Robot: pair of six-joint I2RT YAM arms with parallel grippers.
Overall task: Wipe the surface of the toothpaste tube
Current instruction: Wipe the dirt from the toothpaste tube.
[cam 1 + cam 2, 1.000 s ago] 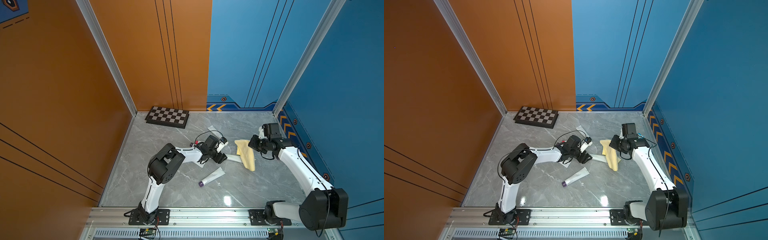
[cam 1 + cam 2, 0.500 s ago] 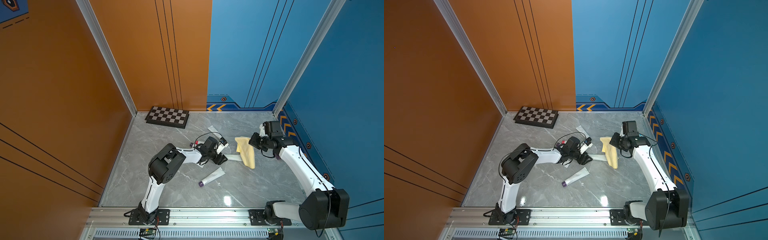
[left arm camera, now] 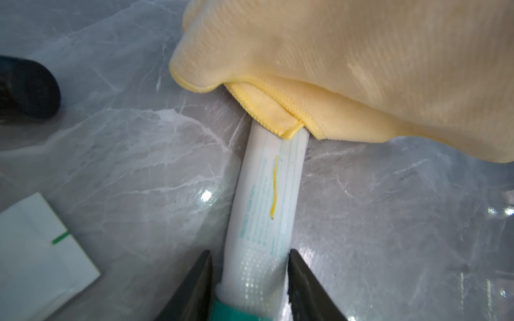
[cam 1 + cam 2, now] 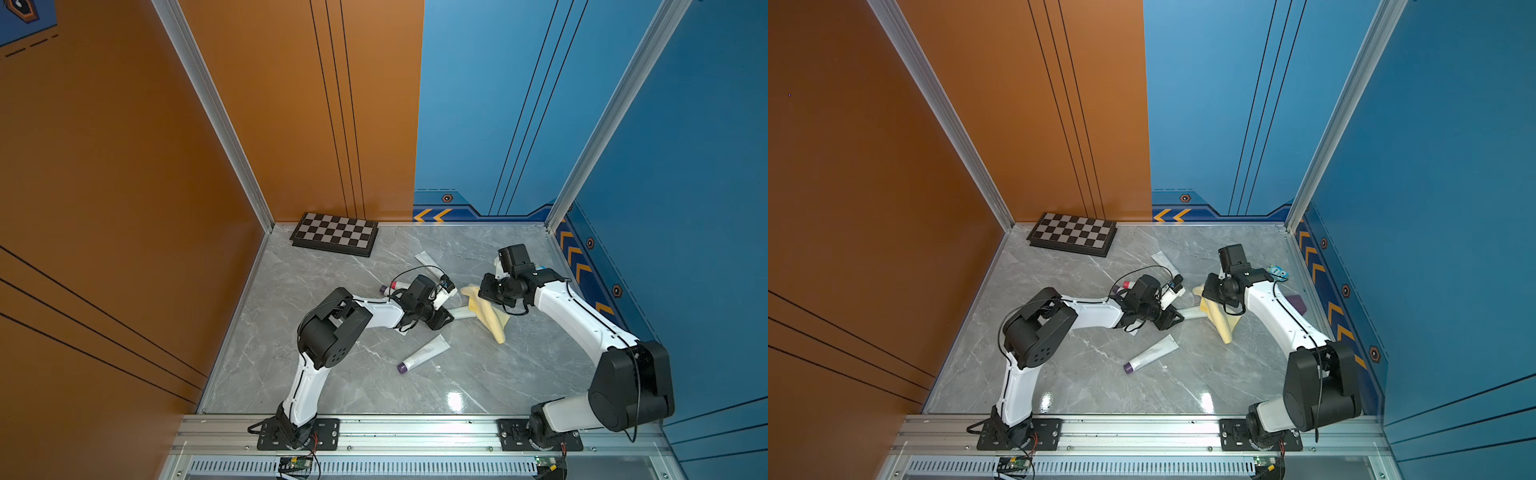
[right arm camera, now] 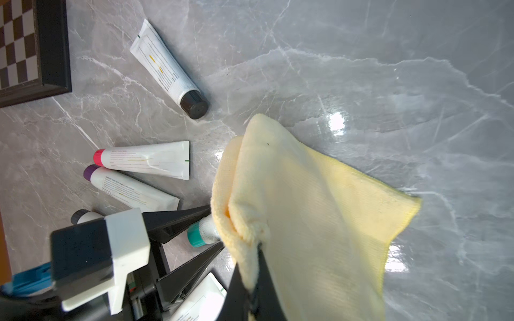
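since one second ago my right gripper [image 4: 488,291] has come nearer to the left gripper [image 3: 249,255] and brought the yellow cloth [image 3: 347,55] with it. the left jaws have also become narrower.

the toothpaste tube [image 3: 267,194] lies flat on the grey marble table [image 4: 498,374], near the middle, between my two grippers. its teal cap end is between the left jaws, and its other end is hidden under the cloth. in the left wrist view i see one black finger on each side of the tube, just beside the cap. one finger seems to touch the tube and the other is very close, but i cannot tell if they already press it. a thin yellow line runs along the white body of the tube.

the right jaws are pressed together on a fold of the cloth. from there the cloth drapes over the tube and down to the table.

other tubes lie around. the purple-cap tube [image 4: 424,353] is alone on my near side of the left gripper. the black-cap tube [image 5: 164,72] and the pink-cap tube [image 5: 147,159] are on the far side. the chessboard [image 4: 334,235] rests in the far left corner, well apart.
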